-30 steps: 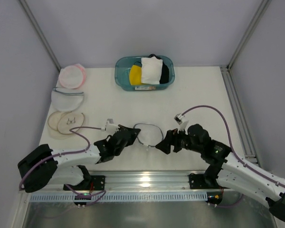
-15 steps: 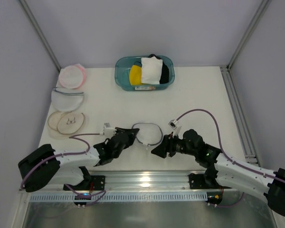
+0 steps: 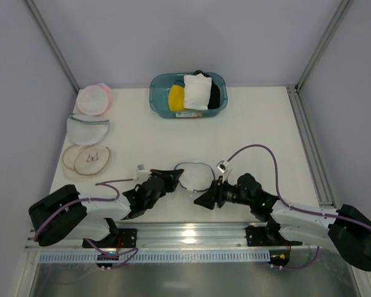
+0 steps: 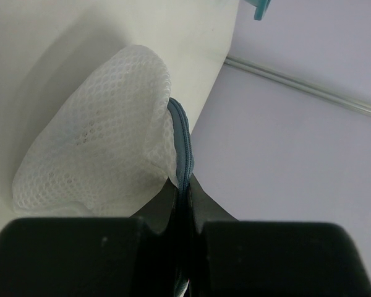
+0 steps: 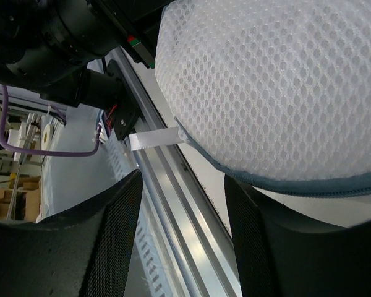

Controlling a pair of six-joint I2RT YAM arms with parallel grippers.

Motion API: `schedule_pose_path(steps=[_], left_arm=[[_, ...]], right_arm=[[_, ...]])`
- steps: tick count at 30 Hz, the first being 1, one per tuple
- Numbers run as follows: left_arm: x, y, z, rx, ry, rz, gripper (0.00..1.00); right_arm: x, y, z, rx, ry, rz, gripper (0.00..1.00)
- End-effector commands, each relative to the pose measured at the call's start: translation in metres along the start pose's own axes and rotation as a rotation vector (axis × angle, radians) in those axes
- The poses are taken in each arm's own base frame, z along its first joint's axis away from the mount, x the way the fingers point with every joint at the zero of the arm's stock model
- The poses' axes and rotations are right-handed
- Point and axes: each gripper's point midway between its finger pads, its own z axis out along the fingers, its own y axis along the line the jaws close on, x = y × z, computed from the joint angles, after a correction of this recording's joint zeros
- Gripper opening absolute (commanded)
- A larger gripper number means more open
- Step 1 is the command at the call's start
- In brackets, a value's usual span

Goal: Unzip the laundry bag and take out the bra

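The laundry bag [image 3: 193,175] lies well in front of the basket [image 3: 156,102], and its zipper looks closed. My left gripper [image 4: 184,192] pinches its blue rim [image 4: 183,145]. My right gripper [image 5: 184,179] is spread beside the white tab [image 5: 153,140] and holds nothing. Unzipping and taking out the bra are both not yet done.
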Motion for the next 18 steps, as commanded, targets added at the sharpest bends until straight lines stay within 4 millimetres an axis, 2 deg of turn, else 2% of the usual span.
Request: schedule_pose_path(steps=[1, 7, 13, 16, 18], left_arm=[[0.015, -0.013, 0.001, 0.04, 0.054, -0.085, 0.0], [0.022, -0.004, 0.004, 0.03, 0.067, -0.097, 0.0], [0.022, 0.002, 0.003, 0.019, 0.069, -0.103, 0.0], [0.023, 0.002, 0.003, 0.021, 0.075, -0.106, 0.0], [0.023, 0.003, 0.003, 0.02, 0.074, -0.104, 0.0]], right_arm=[[-0.022, 0.017, 0.006, -0.083, -0.102, -0.039, 0.59], [-0.035, 0.016, 0.009, -0.083, -0.172, -0.05, 0.53], [-0.047, 0.017, 0.002, -0.068, -0.237, -0.077, 0.47], [-0.049, 0.012, -0.002, -0.029, -0.254, -0.084, 0.38], [-0.05, 0.008, -0.006, -0.003, -0.261, -0.089, 0.28]])
